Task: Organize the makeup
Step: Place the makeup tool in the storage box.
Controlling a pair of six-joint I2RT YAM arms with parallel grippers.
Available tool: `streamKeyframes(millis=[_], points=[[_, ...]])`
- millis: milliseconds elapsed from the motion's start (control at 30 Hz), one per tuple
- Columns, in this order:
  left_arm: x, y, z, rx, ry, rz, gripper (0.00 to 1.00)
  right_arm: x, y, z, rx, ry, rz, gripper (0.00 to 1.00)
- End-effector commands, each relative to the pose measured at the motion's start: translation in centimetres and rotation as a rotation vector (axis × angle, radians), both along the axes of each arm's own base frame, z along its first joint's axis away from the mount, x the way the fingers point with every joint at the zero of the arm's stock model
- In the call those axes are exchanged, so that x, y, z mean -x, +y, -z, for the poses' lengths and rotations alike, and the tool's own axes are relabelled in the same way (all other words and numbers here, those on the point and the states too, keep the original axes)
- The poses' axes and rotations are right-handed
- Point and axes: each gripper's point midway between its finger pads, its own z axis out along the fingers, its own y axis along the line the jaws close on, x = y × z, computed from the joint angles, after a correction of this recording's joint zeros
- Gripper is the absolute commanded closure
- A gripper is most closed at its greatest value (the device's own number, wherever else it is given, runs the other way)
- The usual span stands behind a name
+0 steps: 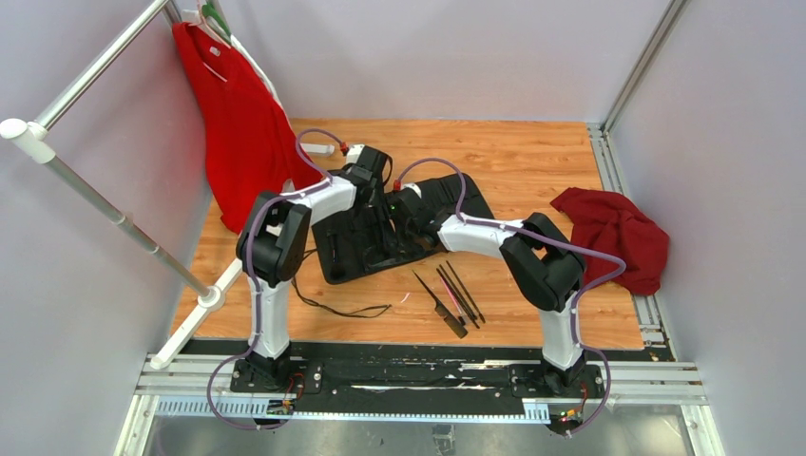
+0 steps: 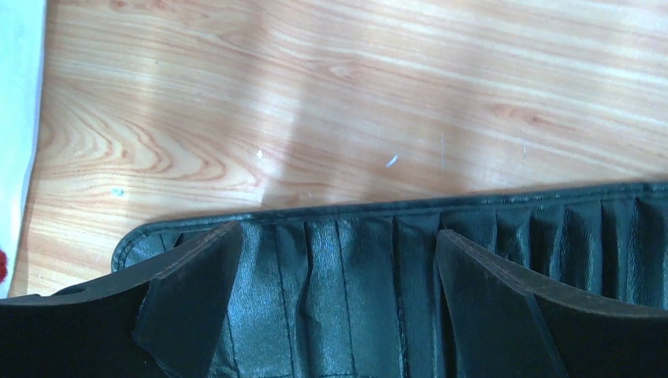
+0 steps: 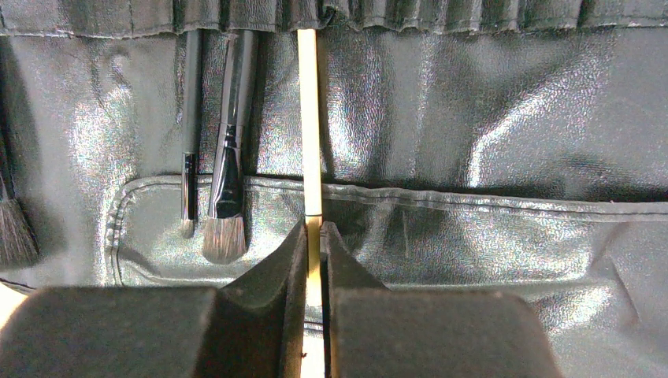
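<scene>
I have the right fingers [image 3: 264, 299] closed tight on a pale thin tool [image 3: 311, 118], whose far end runs up under the pleated slot band of the black case [image 3: 488, 118]. Just left of it, a flat brush [image 3: 228, 181] and a thin brush [image 3: 189, 142] sit in neighbouring slots with their bristles toward the camera. A fluffy brush [image 3: 14, 232] shows at the left edge. My left fingers [image 2: 197, 291] stand wide apart over the slotted band near the case's end, gripping nothing; I cannot tell whether they touch the fabric. Overhead, a comb [image 1: 439, 302] and several loose brushes [image 1: 463, 293] lie together on the tabletop [image 1: 532, 161] just in front of the case. A black cord [image 1: 342, 311] lies to their left.
</scene>
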Motion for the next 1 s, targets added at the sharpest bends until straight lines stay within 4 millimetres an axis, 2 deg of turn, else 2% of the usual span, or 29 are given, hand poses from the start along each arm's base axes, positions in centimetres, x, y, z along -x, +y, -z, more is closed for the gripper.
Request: streamKeyframes(millis=[0,200,600,800,967], points=[[-1.7,1.2,-0.6,-0.029,-0.037,-0.062,0.02,0.6,-2.2,2.4,0.070,0.046,0.022,0.99],[-3.0,1.3,-0.7,-0.013,-0.053,-0.073,0.02,0.7,-2.3,2.7,0.074,0.053,0.020,0.99],[-4.8,-1.0,0.4,0.054,-0.025,0.000,0.02,0.8,-2.2,2.7,0.069,0.057,0.016,0.99],[-4.4,-2.0,1.3,0.094,0.008,0.042,0.02,0.8,-2.1,2.6,0.065,0.056,0.015,0.99],[-3.3,-2.9,2.4,0.139,0.054,0.091,0.02,0.6,-1.9,2.5,0.060,0.054,0.012,0.99]])
